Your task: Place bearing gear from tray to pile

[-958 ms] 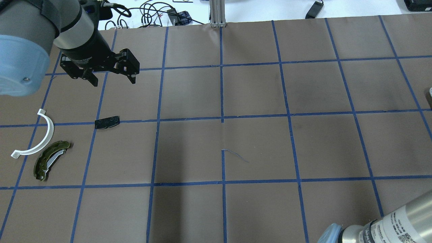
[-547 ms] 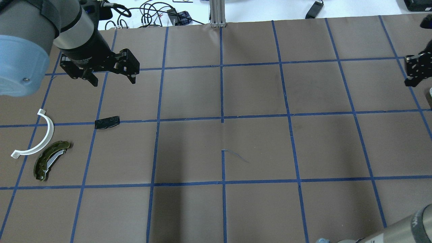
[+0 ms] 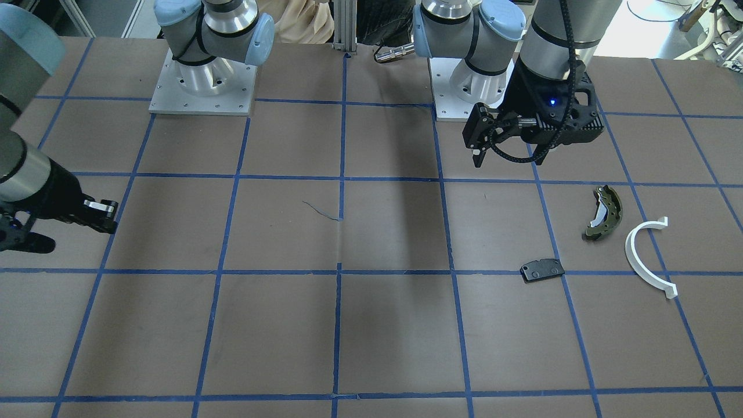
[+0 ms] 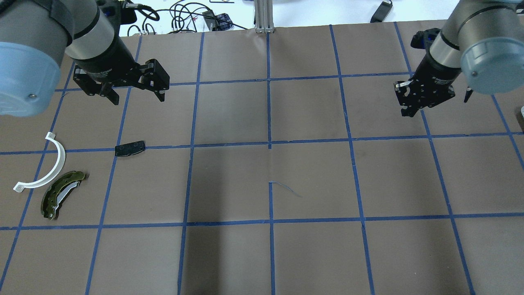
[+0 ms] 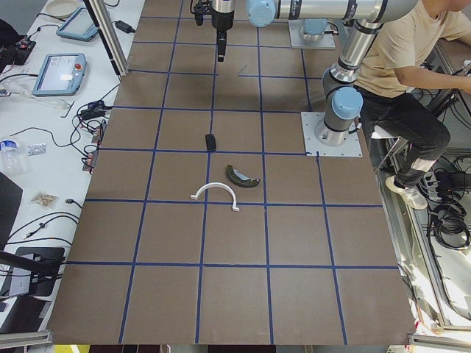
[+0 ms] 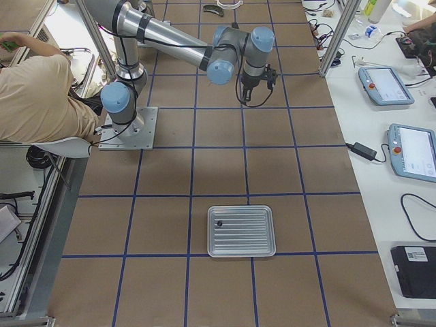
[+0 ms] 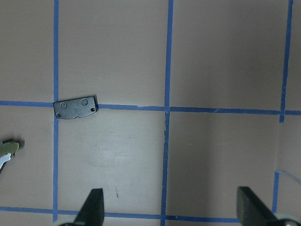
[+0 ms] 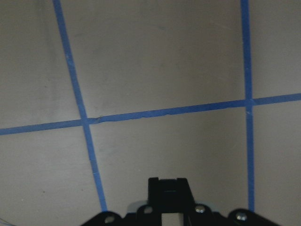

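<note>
The pile lies at my left: an olive-green brake shoe [image 4: 61, 194] [image 3: 603, 212], a white half-ring arc [image 4: 62, 157] [image 3: 628, 249] and a small black plate [image 4: 130, 148] [image 3: 542, 270] [image 7: 75, 108]. My left gripper [image 4: 138, 96] [image 7: 171, 209] hangs open and empty above the table, just beyond the black plate. My right gripper [image 4: 409, 111] [image 8: 168, 188] is shut and raised over the right half of the table. The bearing gear is almost hidden between its fingers; only a pale sliver shows in the front view. The ribbed metal tray [image 6: 245, 235] shows whole only in the exterior right view.
A small dark item [image 6: 219, 223] lies on the tray. A metal post [image 4: 264, 16] stands at the table's far edge, with cables behind it. A person [image 5: 412, 44] sits beside the robot's bases. Brown paper with a blue tape grid covers the table.
My right arm has swung in from the right edge and moved left over the table, gripper shut. The left arm and the pile have not moved.
</note>
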